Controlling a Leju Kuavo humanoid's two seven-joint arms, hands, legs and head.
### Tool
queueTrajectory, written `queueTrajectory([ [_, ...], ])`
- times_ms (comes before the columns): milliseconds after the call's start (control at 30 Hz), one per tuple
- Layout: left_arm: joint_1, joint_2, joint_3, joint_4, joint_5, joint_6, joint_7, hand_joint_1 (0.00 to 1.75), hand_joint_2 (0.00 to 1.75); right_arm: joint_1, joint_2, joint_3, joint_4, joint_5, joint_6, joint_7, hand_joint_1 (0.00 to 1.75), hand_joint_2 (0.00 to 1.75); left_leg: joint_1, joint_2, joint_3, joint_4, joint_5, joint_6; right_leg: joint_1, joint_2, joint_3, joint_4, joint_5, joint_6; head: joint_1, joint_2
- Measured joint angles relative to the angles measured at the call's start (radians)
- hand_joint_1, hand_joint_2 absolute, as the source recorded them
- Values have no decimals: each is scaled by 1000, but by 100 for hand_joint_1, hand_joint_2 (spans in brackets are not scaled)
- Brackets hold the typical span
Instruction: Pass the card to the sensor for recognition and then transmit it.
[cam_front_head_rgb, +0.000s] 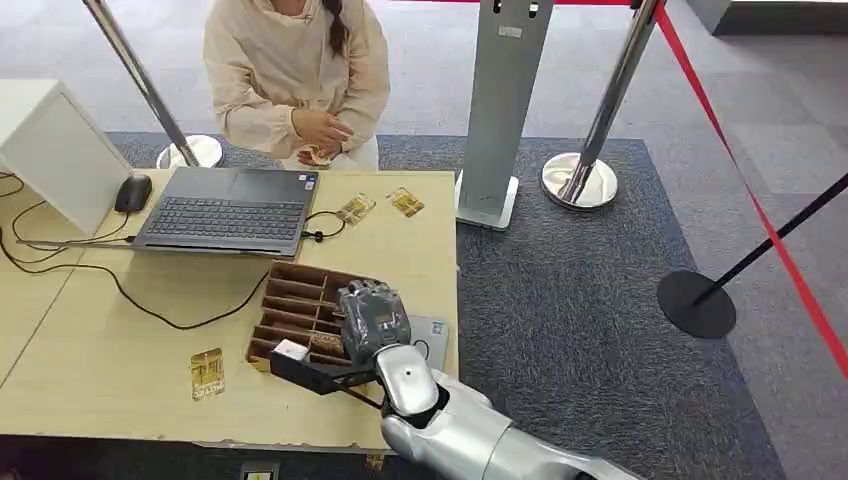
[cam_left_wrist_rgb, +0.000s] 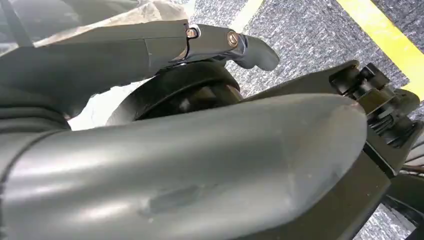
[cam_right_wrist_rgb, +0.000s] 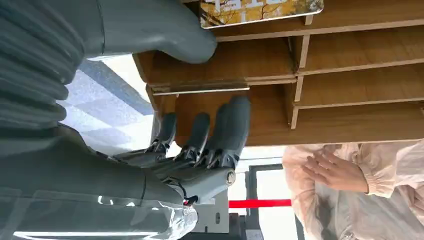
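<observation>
**Desk at the edge of a roped-off carpet**

A pale wooden table (cam_front_head_rgb: 110, 370) stands on dark grey speckled carpet (cam_front_head_rgb: 590, 300), which meets lighter grey flooring (cam_front_head_rgb: 420, 60) further back. Chrome stanchion posts (cam_front_head_rgb: 590, 150) rise from round bases, joined by a red belt (cam_front_head_rgb: 740, 180). A silver kiosk pillar (cam_front_head_rgb: 500, 110) stands just beside the table's far corner. A person in a cream top (cam_front_head_rgb: 295, 70) sits behind the table. Lighting is even and soft.

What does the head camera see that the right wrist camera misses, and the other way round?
Head view alone: the laptop, mouse and loose cards on the table. Right wrist view alone: a close look into the wooden tray's slots with a card beside the thumb. Both: the right hand over the wooden tray, and the seated person.
</observation>
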Motion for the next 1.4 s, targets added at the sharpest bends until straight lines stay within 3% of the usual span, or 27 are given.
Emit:
queueTrajectory([
  [267, 0, 0, 0, 0, 0, 0, -2, 0, 0, -16, 5, 0, 23, -4, -17, -8, 112, 175, 0, 0, 0, 0, 0, 0, 0, 0, 0, 0, 0, 0, 0, 0],
  [633, 1, 0, 0, 0, 4, -1, -6, 0, 0, -17, 10, 0, 41, -2, -27, -17, 108, 175, 0, 0, 1, 0, 1, 0, 0, 0, 0, 0, 0, 0, 0, 0],
  [767, 1, 0, 0, 0, 3, -1, -6, 0, 0, -17, 13, 1, 48, 1, -35, -18, 112, 175, 0, 0, 1, 0, 1, -1, 0, 0, 1, 0, 1, 0, 0, 0],
  [800, 1, 0, 0, 0, 3, -1, -6, 0, 0, -17, 13, 1, 50, 2, -37, -18, 131, 175, 0, 0, 1, 0, 1, -1, 0, 0, 1, 0, 1, 0, 0, 0],
  [967, 1, 0, 0, 0, 3, -1, -9, 0, 0, -18, 17, 0, 58, 5, -58, -18, 155, 175, 0, 0, 1, 0, 1, -1, 0, 0, 1, 0, 1, 0, 0, 0],
  [1400, 2, 0, 0, 1, 0, -2, -12, 0, 0, -18, 21, 0, 70, 17, -78, -18, 143, 175, 0, 0, 1, 0, 1, -1, 0, 0, 1, 0, 1, 0, 0, 0],
])
